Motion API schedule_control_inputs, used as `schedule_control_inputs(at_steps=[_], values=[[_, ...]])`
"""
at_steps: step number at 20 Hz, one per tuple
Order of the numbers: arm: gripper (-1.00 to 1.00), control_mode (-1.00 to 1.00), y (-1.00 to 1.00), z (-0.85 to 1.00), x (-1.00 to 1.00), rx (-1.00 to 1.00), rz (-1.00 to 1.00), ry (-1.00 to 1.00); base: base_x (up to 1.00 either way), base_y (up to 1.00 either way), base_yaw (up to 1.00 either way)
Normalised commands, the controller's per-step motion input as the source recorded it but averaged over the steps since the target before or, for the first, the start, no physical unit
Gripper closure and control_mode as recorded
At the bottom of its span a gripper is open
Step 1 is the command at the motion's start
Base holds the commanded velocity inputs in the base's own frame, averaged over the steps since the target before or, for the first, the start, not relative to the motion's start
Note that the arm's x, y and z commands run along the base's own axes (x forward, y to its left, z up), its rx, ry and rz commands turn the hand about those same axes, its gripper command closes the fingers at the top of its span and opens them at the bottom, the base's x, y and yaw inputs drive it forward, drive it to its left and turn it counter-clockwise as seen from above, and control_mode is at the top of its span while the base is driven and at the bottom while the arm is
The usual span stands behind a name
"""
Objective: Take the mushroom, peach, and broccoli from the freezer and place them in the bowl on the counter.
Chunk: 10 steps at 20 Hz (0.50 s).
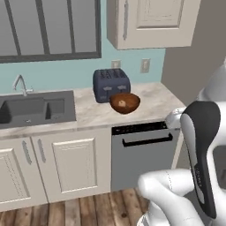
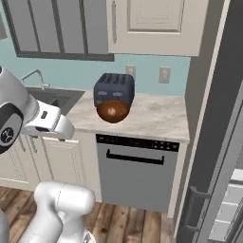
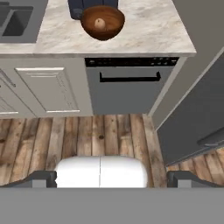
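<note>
So the bowl (image 3: 102, 22) already has one small pale-tan thing in it. My guess is it's the mushroom, but it's too small to say for sure. That would leave the peach and broccoli to fetch, so I'd call this the trip back toward the freezer (image 2: 223, 156), whose grey door edge runs down the right side of the right base view. Can't spot either of those two anywhere.

The hand (image 3: 112, 180) is empty with its fingers spread wide, looking down at the plank floor (image 3: 65, 140) in front of the dishwasher (image 3: 127, 89).

The bowl is round, glossy reddish-brown, wood-like, touching the front of the boxy dark blue toaster (image 1: 111, 84), near the right end of the beige marbled surface (image 1: 154, 103).

Next move calls for turning to the freezer shelves and lining up on something small and round.
</note>
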Motion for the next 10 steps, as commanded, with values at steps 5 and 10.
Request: schedule_control_inputs(at_steps=[5, 10], values=[[-1.0, 1.0, 0.0, 0.0, 0.0, 0.0, 0.0, 0.0, -0.6, 0.0, 0.07], [-1.0, 1.0, 0.0, 0.0, 0.0, 0.0, 0.0, 0.0, -0.6, -0.16, 0.08]])
